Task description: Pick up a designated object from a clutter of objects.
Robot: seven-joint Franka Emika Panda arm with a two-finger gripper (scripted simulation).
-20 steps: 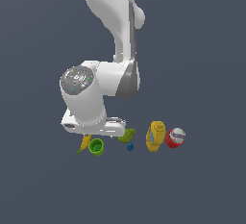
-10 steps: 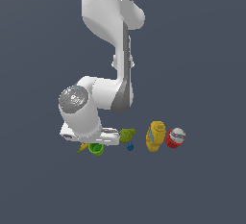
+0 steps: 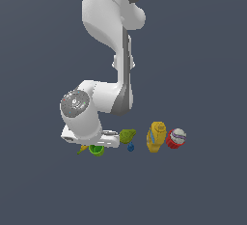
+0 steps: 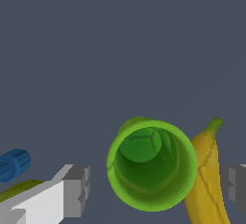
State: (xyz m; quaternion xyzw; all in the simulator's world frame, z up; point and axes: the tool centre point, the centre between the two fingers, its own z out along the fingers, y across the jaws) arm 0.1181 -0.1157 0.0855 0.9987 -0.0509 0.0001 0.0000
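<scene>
The designated object, a bright green cup [image 4: 152,165], stands open-mouthed and hollow straight under my wrist camera. A yellow banana [image 4: 206,180] lies against its side. My gripper [image 4: 153,188] is open, one grey finger [image 4: 77,189] on the far side of the cup and the other finger [image 4: 235,184] beyond the banana, so both items lie between them. In the exterior view the cup [image 3: 97,150] peeks out under the white hand [image 3: 89,137], with the banana's tip [image 3: 82,149] beside it. The fingertips are hidden there.
The rest of the clutter runs toward the exterior view's right: an olive pear [image 3: 127,135], a tiny blue piece [image 3: 130,147], a yellow bottle [image 3: 155,136] and a red can [image 3: 176,138]. The blue piece [image 4: 14,164] and the pear's edge [image 4: 19,189] sit just outside one finger.
The arm has come down and shifted slightly toward the exterior view's left, so the hand now sits low over the cup and banana and covers more of them.
</scene>
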